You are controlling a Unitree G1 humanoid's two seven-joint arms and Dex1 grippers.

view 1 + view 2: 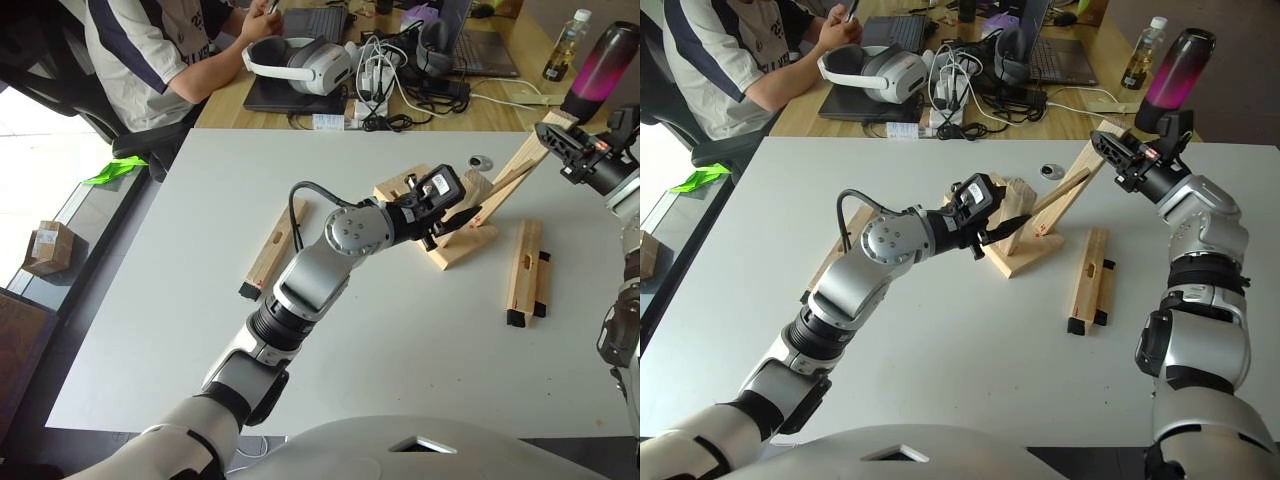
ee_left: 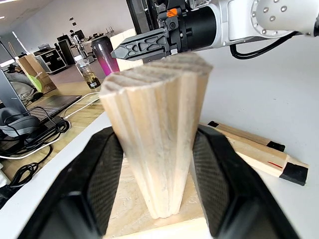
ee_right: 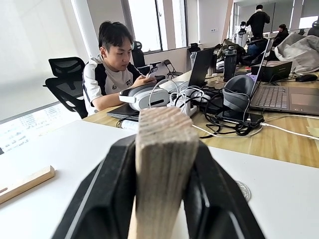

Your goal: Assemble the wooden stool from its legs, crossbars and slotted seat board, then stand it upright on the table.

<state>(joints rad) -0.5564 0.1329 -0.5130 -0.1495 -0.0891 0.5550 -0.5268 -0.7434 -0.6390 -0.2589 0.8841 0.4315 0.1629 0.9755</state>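
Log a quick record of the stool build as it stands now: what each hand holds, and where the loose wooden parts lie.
left hand: shut on the upright wooden block, which stands on the flat board
right hand: shut on the upper end of the slanted bar; its lower end is near the block
loose parts: left leg piece and right leg piece, both lying flat on the table
stool: not yet assembled

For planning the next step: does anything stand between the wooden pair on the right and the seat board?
Nothing visible does; only bare table lies between the wooden pair and the seat board.
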